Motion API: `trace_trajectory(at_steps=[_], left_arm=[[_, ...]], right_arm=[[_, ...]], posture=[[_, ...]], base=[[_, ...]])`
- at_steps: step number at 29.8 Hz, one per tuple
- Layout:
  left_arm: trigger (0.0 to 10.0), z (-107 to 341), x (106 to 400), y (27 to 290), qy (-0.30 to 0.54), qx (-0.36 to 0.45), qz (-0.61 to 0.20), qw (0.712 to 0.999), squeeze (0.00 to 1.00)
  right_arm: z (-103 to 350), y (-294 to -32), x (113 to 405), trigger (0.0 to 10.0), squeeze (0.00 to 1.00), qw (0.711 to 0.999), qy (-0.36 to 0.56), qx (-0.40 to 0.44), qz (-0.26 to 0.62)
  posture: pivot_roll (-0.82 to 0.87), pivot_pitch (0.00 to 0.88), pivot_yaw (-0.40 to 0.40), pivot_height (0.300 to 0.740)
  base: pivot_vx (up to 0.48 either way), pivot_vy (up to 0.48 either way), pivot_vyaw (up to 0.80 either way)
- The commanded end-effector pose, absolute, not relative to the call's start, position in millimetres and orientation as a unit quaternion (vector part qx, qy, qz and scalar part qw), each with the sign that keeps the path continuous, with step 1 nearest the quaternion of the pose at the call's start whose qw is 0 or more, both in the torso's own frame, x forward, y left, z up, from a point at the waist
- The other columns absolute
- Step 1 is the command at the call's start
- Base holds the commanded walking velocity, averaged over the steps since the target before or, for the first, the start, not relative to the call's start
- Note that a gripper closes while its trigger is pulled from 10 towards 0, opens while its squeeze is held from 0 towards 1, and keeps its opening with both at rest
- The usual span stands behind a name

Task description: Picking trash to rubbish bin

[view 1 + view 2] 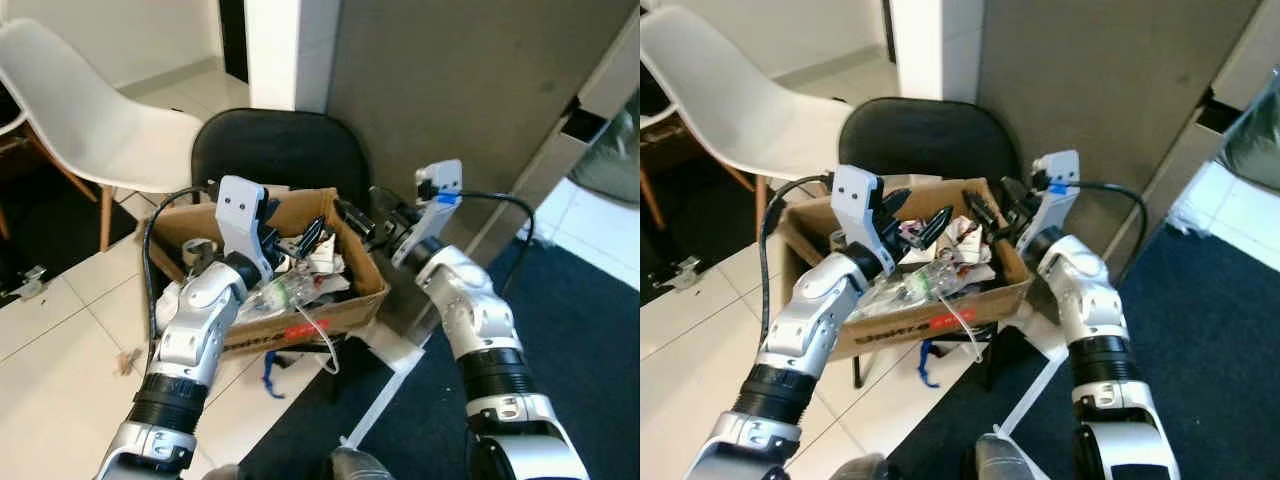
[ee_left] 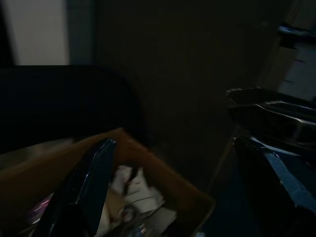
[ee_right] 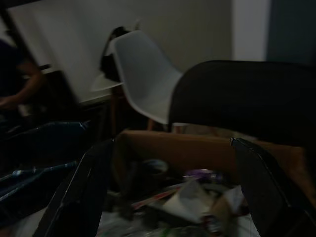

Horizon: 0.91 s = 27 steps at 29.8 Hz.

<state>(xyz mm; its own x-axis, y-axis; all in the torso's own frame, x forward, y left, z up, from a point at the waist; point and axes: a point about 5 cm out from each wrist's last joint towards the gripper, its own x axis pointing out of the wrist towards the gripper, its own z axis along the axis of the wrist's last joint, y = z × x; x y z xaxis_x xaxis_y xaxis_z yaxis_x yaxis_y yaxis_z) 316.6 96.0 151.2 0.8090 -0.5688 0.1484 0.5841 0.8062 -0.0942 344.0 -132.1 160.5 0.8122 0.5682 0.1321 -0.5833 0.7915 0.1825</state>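
Above the cardboard box (image 1: pixel 300 310), left end effector (image 1: pixel 295 235) and right end effector (image 1: pixel 365 215) spread, empty

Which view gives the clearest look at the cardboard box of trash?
The right eye view: the cardboard box sits lit and whole on the black chair, between the left gripper and right gripper. The left eye view shows much the same. Both wrist views are dark, catching part of the rim and some trash.

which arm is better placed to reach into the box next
Left, probably. The left gripper hangs open right over the trash in the cardboard box; the right gripper is open too, but at the box's far corner.
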Motion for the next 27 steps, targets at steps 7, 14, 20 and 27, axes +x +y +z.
trace_trajectory(at_steps=[7, 14, 20, 27], left_arm=[[10.0, 147.0, 317.0, 92.6, -0.052, -0.063, -0.312, 0.946, 0.0], [10.0, 146.4, 317.5, 92.6, -0.053, -0.063, -0.314, 0.946, 0.0], [10.0, 146.0, 317.5, 92.4, -0.053, -0.064, -0.315, 0.945, 0.0], [10.0, 145.2, 317.4, 92.1, -0.054, -0.065, -0.318, 0.944, 0.0]], right_arm=[[157.3, -135.1, 343.8, 10.0, 0.0, 0.948, -0.023, 0.102, 0.301], [157.2, -134.7, 344.0, 10.0, 0.0, 0.948, -0.022, 0.1, 0.302], [157.0, -134.3, 344.0, 10.0, 0.0, 0.948, -0.021, 0.098, 0.304], [156.3, -134.0, 343.5, 10.0, 0.0, 0.947, -0.02, 0.097, 0.305]], posture=[[0.0, 0.0, -0.03, 0.74], [-0.01, 0.0, -0.029, 0.74], [-0.01, 0.0, -0.028, 0.74], [-0.01, 0.0, -0.026, 0.74]], base=[[-0.326, 0.0, 0.0], [-0.325, 0.0, 0.0], [-0.322, 0.0, 0.0], [-0.319, 0.0, 0.0]])
